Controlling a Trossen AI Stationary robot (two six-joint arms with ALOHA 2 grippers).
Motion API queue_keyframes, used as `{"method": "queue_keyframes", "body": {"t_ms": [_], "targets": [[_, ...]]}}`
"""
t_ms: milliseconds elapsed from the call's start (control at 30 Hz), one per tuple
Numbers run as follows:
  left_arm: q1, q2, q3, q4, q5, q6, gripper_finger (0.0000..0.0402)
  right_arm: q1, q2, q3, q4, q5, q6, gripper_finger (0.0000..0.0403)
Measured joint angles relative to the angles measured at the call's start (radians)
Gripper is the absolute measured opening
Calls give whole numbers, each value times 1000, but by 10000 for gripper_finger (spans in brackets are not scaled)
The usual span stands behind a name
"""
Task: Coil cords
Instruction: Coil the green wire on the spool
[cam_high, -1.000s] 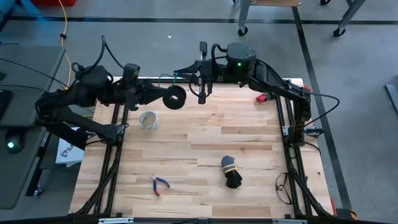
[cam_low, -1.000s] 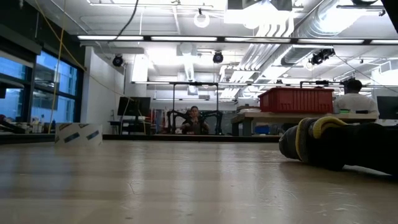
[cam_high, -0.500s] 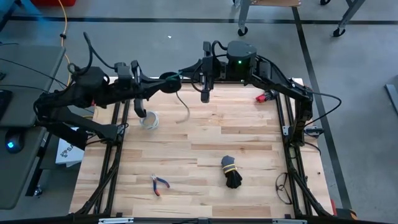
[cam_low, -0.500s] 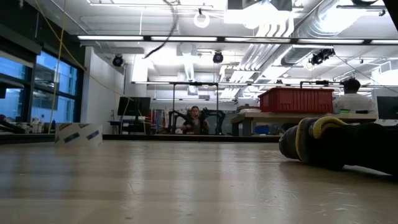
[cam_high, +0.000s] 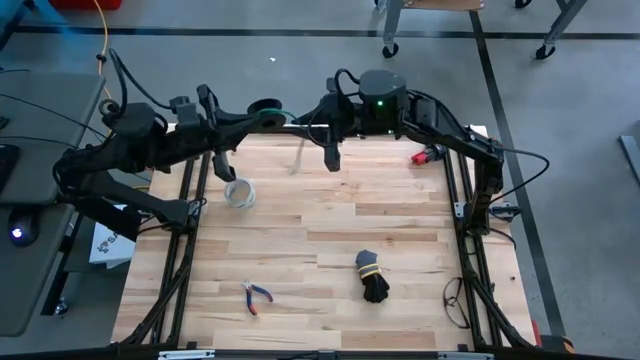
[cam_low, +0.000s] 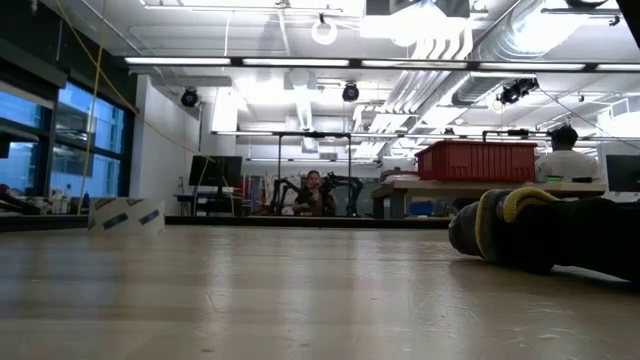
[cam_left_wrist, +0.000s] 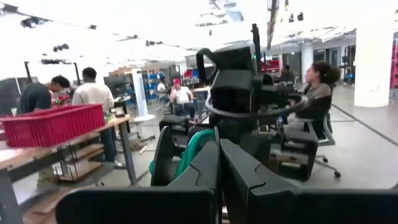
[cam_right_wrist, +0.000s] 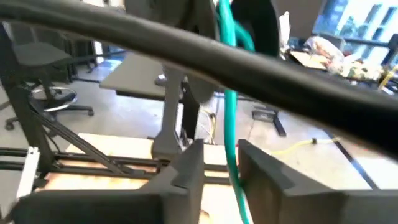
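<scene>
Hanging above the table's (cam_high: 330, 215) far edge, the dark coiled cord (cam_high: 266, 108) trails a thin green tail, pinched by the left gripper (cam_high: 262, 115); the right gripper (cam_high: 318, 125) stands spread around the tail.

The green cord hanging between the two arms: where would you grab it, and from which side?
Judging by its pose, grab the green cord on its straight hanging tail, from the side, fingers either side. The right gripper already straddles it there, open.

Ring (cam_high: 238, 193) on table (cam_high: 400, 230) left, pliers (cam_high: 256, 296) in front, bundle (cam_high: 373, 278) right of pliers
</scene>
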Motion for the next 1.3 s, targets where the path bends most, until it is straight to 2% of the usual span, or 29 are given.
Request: {"method": "queue_keyframes", "body": {"t_ms": [133, 300, 700, 1000, 1300], "targets": [[0, 3, 0, 18, 34, 3, 1, 0, 0, 0, -39, 2, 39, 140], [0, -2, 0, 28, 50, 3, 1, -2, 0, 0, -103, 2, 39, 149], [0, -3, 0, 24, 51, -21, 1, -2, 0, 0, -160, 4, -18, 122], [1, -3, 0, -19, 20, -44, 1, -6, -9, -1, -177, 54, -66, 76], [1, -9, 0, -29, -2, -44, 1, -8, -10, -1, -225, 55, -87, 71]]}}
